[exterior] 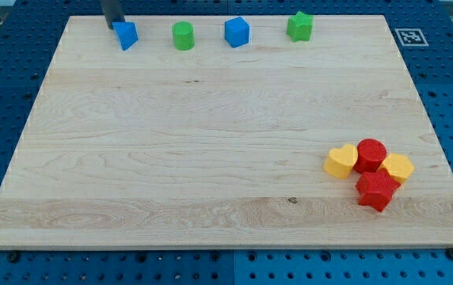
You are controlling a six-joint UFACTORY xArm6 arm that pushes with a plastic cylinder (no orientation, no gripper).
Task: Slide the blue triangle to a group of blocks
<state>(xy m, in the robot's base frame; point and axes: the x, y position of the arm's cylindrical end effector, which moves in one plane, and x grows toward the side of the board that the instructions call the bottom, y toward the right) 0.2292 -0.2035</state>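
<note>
The blue triangle (127,35) lies near the board's top left edge. My tip (113,24) is just at its upper left, touching or nearly touching it. A group of blocks sits at the lower right: a yellow heart (340,161), a red cylinder (371,154), a yellow block (397,167) and a red star-like block (377,190), all packed together.
Along the top edge stand a green cylinder (183,36), a blue cube (237,32) and a green star (299,26). The wooden board (211,142) lies on a blue perforated table. A marker tag (409,36) sits off the top right corner.
</note>
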